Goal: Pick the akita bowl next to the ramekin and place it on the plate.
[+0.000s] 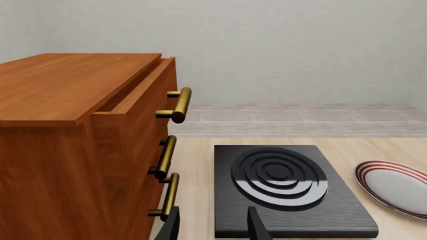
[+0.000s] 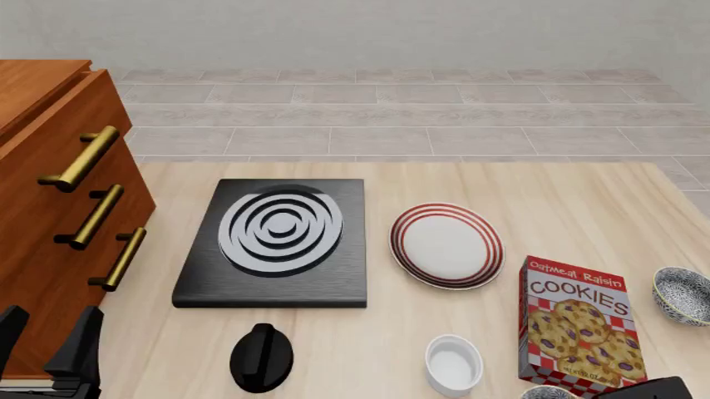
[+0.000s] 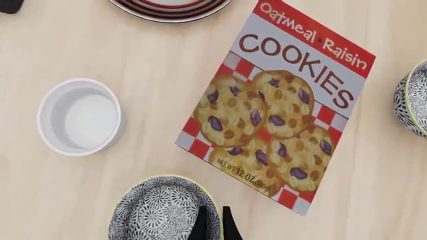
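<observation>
The akita bowl [image 3: 160, 212], speckled black and white, sits beside the plain white ramekin [image 3: 80, 116] near the table's front edge; in the front view only its rim [image 2: 549, 392] shows. My right gripper [image 3: 213, 227] stands at the bowl's rim, one finger inside and one outside, pinched narrow on it. The red-ringed plate [image 2: 446, 245] lies farther back, mid-table, with nothing on it. My left gripper [image 2: 45, 341] is open and holds nothing at the front left, by the cabinet, its fingers [image 1: 257, 225] pointing toward the stove.
A cookies box [image 2: 577, 324] lies between the akita bowl and a second speckled bowl [image 2: 682, 295] at the right. A black stove [image 2: 278, 241] sits left of the plate, a black knob [image 2: 262, 357] before it. A wooden cabinet [image 2: 56, 191] with brass handles fills the left.
</observation>
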Available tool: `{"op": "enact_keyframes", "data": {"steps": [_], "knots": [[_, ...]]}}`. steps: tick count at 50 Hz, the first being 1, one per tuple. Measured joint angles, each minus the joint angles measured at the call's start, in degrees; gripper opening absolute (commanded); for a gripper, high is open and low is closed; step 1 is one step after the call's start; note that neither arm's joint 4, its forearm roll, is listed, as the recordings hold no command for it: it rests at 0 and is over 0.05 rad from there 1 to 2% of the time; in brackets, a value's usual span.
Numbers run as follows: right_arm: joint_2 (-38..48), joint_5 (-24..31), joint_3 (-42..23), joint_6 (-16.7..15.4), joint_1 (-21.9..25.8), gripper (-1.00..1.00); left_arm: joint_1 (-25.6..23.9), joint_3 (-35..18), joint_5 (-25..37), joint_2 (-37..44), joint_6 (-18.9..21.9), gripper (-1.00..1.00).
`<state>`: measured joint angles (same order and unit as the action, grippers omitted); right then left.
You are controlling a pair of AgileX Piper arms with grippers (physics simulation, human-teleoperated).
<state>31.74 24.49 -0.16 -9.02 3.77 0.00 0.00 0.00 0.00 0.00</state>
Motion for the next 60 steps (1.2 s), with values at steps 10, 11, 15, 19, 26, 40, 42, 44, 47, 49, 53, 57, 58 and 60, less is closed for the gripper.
{"op": "enact_keyframes", "data": {"steps": [10, 11, 15, 19, 26, 40, 42, 44, 47, 49, 53, 57, 58, 60], "knots": [[-1.16, 1.04, -0.39, 0.88, 0.88, -1.0, 0.0, 0.0, 0.0, 0.0, 0.0, 1.0], [-1.48, 1.4, -0.54, 0.94, 1.01, -1.0, 0.0, 0.0, 0.0, 0.0, 0.0, 1.0], [-2.9, 3.06, -1.22, 1.34, 1.62, -1.0, 0.0, 0.0, 0.0, 0.0, 0.0, 1.0], [-4.31, 4.83, -2.03, 1.75, 2.42, -1.0, 0.0, 0.0, 0.0, 0.0, 0.0, 1.0], [-6.55, 7.84, -3.81, 2.37, 3.61, -1.0, 0.0, 0.0, 0.0, 0.0, 0.0, 1.0], [-9.57, 11.93, -6.23, 3.48, 5.44, -1.0, 0.0, 0.0, 0.0, 0.0, 0.0, 1.0], [-9.77, 12.3, -6.59, 3.61, 5.65, -1.0, 0.0, 0.0, 0.0, 0.0, 0.0, 1.0], [-9.92, 12.61, -6.95, 3.72, 5.83, -1.0, 0.0, 0.0, 0.0, 0.0, 0.0, 1.0], [-10.22, 13.11, -7.47, 3.89, 6.11, -1.0, 0.0, 0.0, 0.0, 0.0, 0.0, 1.0], [-10.39, 13.4, -7.78, 4.05, 6.29, -1.0, 0.0, 0.0, 0.0, 0.0, 0.0, 1.0], [-10.65, 13.84, -8.43, 4.37, 6.57, -1.0, 0.0, 0.0, 0.0, 0.0, 0.0, 1.0], [-10.88, 14.25, -9.23, 4.96, 6.8, -1.0, 0.0, 0.0, 0.0, 0.0, 0.0, 1.0], [-10.97, 14.37, -9.44, 5.14, 6.87, -1.0, 0.0, 0.0, 0.0, 0.0, 0.0, 1.0], [-11.14, 14.58, -9.82, 5.51, 6.99, -1.0, 0.0, 0.0, 0.0, 0.0, 0.0, 1.0]]}}
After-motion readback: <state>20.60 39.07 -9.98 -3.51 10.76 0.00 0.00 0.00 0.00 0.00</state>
